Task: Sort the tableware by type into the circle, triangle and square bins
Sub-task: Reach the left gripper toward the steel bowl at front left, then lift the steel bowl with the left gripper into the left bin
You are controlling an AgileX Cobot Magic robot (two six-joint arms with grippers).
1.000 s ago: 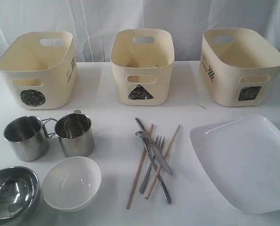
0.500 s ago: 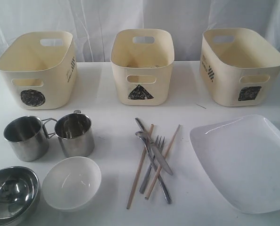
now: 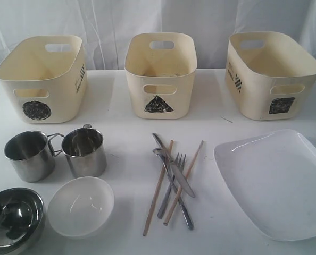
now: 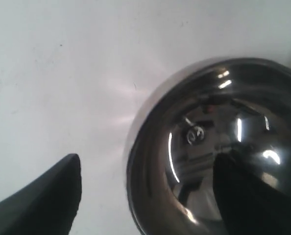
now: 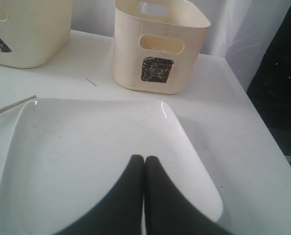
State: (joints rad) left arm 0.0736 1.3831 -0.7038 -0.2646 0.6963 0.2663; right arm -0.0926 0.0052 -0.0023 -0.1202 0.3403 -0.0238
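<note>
The left end effector (image 4: 149, 161) is spread wide, 1 dark finger (image 4: 57, 196) outside and 1 inside the rim of the round, mirror-bright steel bowl (image 3: 19, 212), which sits on the white tabletop (image 3: 121, 109) at the exterior view's lower left, beside the glossy white bowl (image 3: 81, 206). The right end effector (image 5: 144, 159) has its 2 black fingers (image 5: 128, 196) pressed together, gripping nothing, above the smooth squarish plate (image 5: 86, 147). At the far edge stand 3 cream plastic tubs with handle slots: circle bin (image 3: 41, 79), triangle bin (image 3: 159, 77), square bin (image 3: 269, 77), each mark scribbled black.
</note>
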